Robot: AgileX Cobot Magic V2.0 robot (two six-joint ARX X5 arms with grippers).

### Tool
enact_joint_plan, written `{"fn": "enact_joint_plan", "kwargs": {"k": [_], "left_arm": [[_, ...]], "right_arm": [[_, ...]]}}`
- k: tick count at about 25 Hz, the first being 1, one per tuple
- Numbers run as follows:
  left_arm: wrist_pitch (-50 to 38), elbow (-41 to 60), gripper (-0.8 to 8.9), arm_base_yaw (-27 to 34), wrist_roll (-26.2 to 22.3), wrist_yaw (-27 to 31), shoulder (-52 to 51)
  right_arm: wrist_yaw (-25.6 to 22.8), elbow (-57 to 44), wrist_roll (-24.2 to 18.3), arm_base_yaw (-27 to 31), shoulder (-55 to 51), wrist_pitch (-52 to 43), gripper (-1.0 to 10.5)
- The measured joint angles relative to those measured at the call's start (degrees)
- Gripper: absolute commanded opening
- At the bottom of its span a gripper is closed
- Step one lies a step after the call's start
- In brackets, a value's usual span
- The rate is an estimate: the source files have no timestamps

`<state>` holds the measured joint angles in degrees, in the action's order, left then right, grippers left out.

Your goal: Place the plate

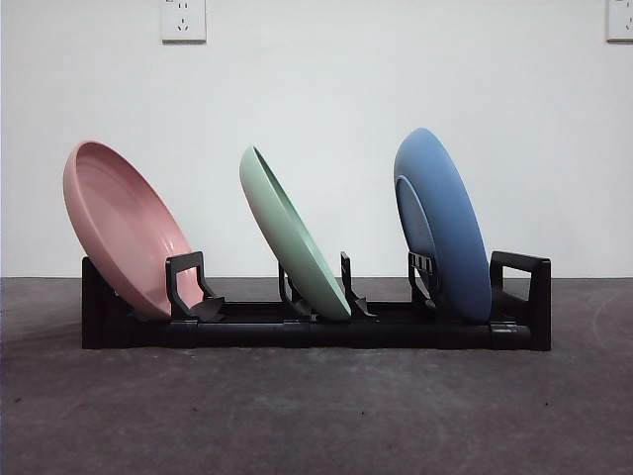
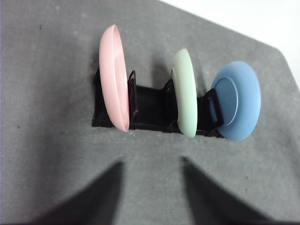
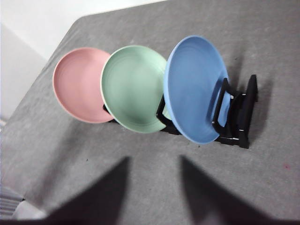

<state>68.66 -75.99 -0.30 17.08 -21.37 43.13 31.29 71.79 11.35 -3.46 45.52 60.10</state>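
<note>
only the wrist views show open fingers [image 2: 152, 197].

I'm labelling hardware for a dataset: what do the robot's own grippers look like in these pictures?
Only the wrist views show them. The left gripper and right gripper each appear as two plain black, blurred, tapering jaws. No cables, markings or arm bodies are visible.
</note>
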Motion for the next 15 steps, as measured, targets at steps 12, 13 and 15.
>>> {"fn": "enact_joint_plan", "kwargs": {"k": [12, 13, 15], "left_arm": [[0.0, 0.0, 3.71, 0.0, -0.6, 0.0, -0.6], [0.0, 0.0, 3.71, 0.0, -0.6, 0.0, -0.6], [0.0, 0.0, 3.71, 0.0, -0.6, 0.0, -0.6]], "right_arm": [[3.3, 3.9, 2.4, -4.7, 8.0, 0.9, 2.9], [3.3, 5.1, 2.4, -5.2, 11.6, 0.8, 2.9], [3.2, 7.6, 2.3, -6.5, 20.0, 0.1, 2.9]]}}
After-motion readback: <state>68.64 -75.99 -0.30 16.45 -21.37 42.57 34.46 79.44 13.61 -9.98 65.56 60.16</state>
